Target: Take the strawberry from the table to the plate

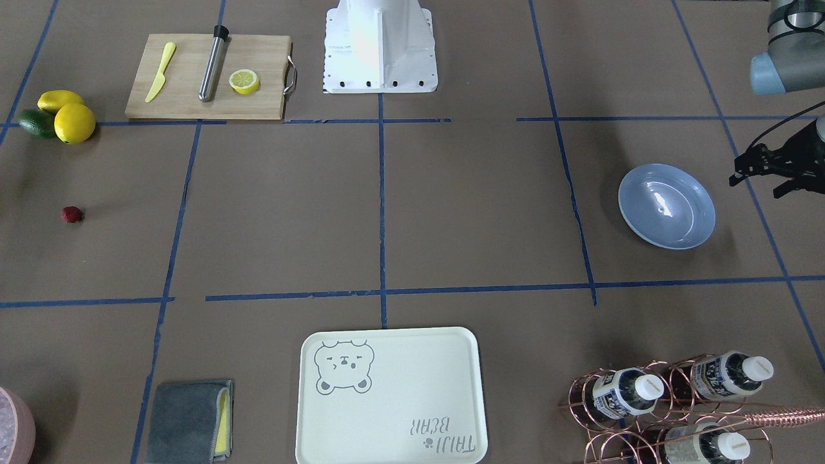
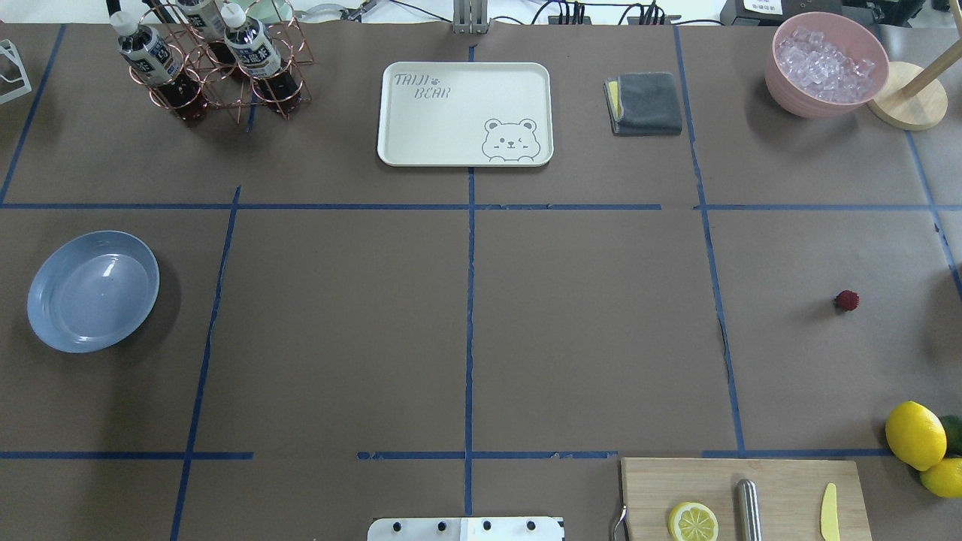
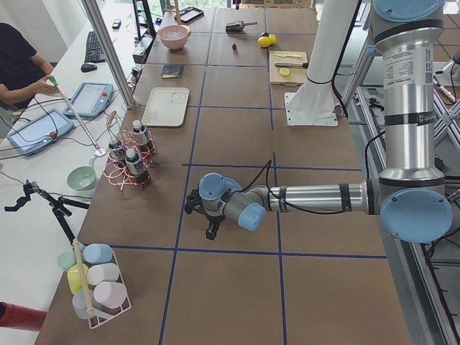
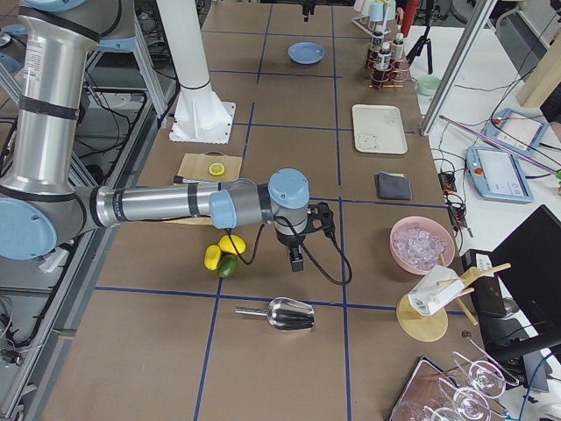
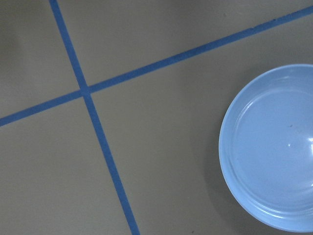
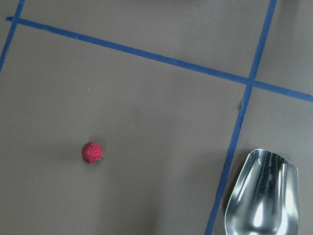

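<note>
Across the whole scene, wide brown table (image 2: 338, 338) under a grid of blue tape; over its left end, left arm (image 3: 316, 198) stretched out low, left gripper (image 1: 757, 183) hanging above the surface beside the plate, fingers spread apart with nothing between them; over the right end, right arm (image 4: 158, 203) reaching out level, right gripper (image 4: 298, 256) pointing down near the lemons, fingers spread wide, nothing held; at the far edge, middle, cream tray (image 2: 451, 120) with a bear drawing; at the near edge, right of the base, wooden cutting board (image 1: 187, 77) bearing a yellow knife, a steel rod and a lemon half; far over on the left, light-blue plate (image 2: 94, 293), flat on the table, nothing in it; at the right edge, yellow lemons (image 2: 915, 434) bunched together; near them, shiny metal scoop (image 6: 261, 196) lying on the paper; last and smallest, strawberry (image 2: 847, 300), dark red, alone on bare table in the rightmost column of the grid, beyond the lemons, apart from the scoop, well apart from the plate, in plain sight below the right wrist camera.
</note>
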`<move>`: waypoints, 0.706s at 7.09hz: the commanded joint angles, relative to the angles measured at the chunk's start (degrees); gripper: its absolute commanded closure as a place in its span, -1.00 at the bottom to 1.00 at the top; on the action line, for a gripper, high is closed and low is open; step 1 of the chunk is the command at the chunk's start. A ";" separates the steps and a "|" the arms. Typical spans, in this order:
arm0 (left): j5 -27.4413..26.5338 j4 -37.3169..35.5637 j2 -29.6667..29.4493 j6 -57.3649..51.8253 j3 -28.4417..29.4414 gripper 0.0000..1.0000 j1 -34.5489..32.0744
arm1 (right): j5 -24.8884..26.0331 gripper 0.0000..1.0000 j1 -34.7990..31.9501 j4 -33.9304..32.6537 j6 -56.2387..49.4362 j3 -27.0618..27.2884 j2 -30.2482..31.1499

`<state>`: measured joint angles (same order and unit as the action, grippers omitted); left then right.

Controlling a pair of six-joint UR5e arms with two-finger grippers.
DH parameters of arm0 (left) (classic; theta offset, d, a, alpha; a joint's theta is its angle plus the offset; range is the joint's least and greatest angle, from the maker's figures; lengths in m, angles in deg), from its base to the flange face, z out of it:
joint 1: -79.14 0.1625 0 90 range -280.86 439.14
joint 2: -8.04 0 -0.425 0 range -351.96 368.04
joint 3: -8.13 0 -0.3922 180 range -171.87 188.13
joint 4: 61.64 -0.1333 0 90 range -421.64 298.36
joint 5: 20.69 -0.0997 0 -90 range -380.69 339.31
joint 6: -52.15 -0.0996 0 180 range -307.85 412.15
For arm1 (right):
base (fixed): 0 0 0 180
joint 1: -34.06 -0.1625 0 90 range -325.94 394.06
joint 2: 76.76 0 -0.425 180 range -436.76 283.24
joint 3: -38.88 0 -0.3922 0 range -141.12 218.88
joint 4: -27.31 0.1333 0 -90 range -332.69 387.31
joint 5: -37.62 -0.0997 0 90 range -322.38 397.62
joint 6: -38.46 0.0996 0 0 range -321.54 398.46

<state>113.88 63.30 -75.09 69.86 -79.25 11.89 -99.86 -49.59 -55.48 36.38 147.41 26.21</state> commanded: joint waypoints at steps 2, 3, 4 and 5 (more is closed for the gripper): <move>-0.18 2.59 -1.76 8.20 2.12 -0.72 4.40 | -0.07 -1.00 0.07 0.09 0.15 -0.07 0.04; -0.18 2.68 -2.91 8.21 3.44 -0.63 4.40 | -0.07 -1.00 0.24 0.01 0.15 -0.16 0.04; -0.18 2.59 -3.44 8.30 3.89 -0.52 4.40 | -0.07 -1.00 0.25 0.01 0.15 -0.16 0.04; -0.10 2.59 -3.71 8.30 3.98 -0.47 4.40 | -0.07 -1.00 0.25 0.01 0.06 -0.16 0.04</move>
<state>113.72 65.90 -78.23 78.05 -75.70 16.25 -99.93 -49.38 -55.47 36.51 147.27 26.25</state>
